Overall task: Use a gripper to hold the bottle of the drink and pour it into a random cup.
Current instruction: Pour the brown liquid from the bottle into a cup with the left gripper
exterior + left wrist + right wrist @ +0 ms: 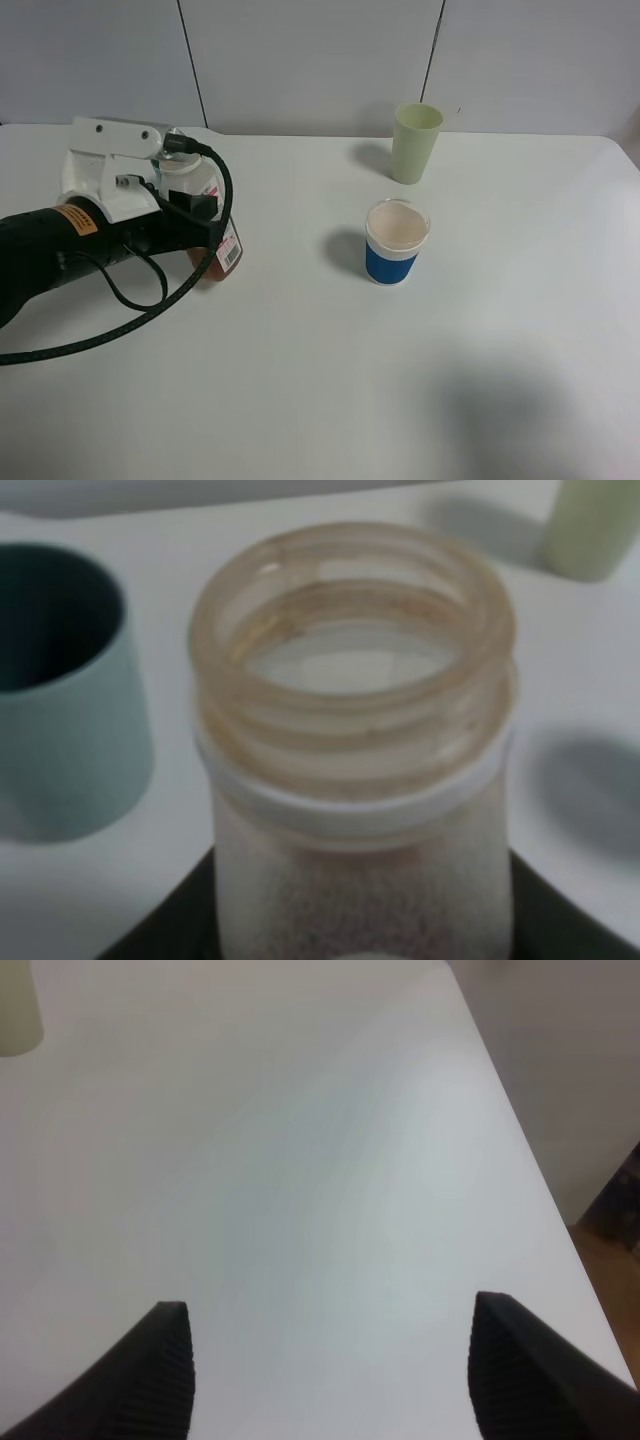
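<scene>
Left gripper: white plastic head, black jaws, thick black body, orange label with dark print, trailing black cable. Right gripper: two black ribbed fingertips

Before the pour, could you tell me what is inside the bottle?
A little dark brown drink shows at the bottle's base, below the left gripper, which covers its middle; the blurred wrist view down the neck shows no liquid.
</scene>
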Controlling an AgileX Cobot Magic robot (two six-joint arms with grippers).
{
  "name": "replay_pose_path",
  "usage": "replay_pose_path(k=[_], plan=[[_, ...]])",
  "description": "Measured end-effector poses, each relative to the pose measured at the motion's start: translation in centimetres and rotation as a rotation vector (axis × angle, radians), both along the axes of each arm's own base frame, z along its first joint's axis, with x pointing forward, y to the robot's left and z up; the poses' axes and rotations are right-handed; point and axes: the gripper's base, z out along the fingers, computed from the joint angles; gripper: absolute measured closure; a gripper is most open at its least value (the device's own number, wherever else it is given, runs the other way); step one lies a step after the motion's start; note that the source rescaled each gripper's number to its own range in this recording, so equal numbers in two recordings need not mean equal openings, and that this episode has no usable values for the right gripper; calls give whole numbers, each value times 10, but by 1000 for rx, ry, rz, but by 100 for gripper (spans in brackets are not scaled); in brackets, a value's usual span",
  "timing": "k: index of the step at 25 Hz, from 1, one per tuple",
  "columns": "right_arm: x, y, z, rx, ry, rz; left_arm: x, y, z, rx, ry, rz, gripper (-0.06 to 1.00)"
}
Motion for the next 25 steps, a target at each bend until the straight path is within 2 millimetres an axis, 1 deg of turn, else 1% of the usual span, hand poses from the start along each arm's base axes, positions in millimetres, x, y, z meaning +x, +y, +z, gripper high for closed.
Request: replay_pose_path(k=[5, 9, 14, 21, 25], plan=[[0, 0, 0, 0, 0, 0, 12, 7, -1, 59, 108, 10, 94], [0, 0, 0, 0, 0, 0, 29, 19, 4, 99, 167, 19, 94], [0, 0, 0, 0, 0, 0, 45, 44, 10, 135, 173, 72, 94], [0, 0, 0, 0, 0, 0, 54, 81, 10, 162, 165, 171, 94], [0, 0, 0, 0, 0, 0, 59, 93, 14, 130, 113, 199, 94]])
